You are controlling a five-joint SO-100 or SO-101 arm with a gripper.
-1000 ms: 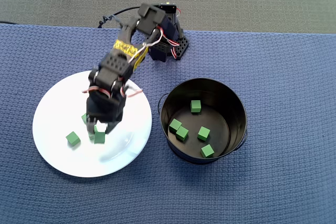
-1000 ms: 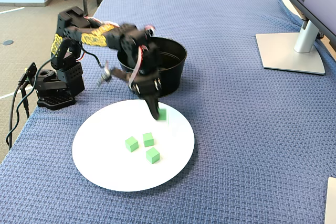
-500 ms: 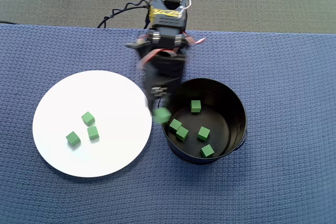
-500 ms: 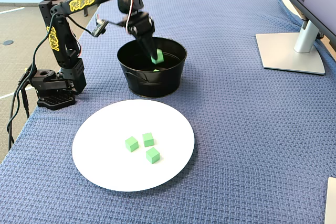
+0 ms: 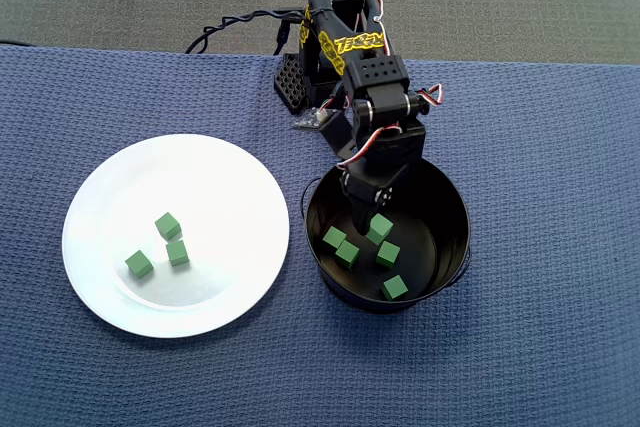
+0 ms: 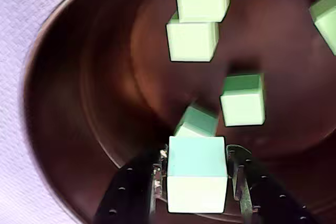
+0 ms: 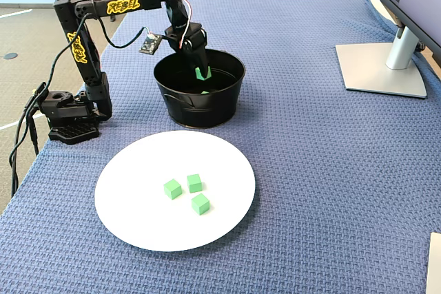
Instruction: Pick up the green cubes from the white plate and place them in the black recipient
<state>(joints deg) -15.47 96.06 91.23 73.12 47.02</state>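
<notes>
- Now the gripper hangs inside the black recipient, having swung over from the white plate within the last second.
- Its jaws are clenched on a green cube, not yet let go.
- Five cubes lie on the pot floor; the nearest visible one sits at about five o'clock from the gripper in the overhead view.
- Three cubes remain on the plate, well apart from the pot at its nine o'clock, so release comes next, I judge.
</notes>
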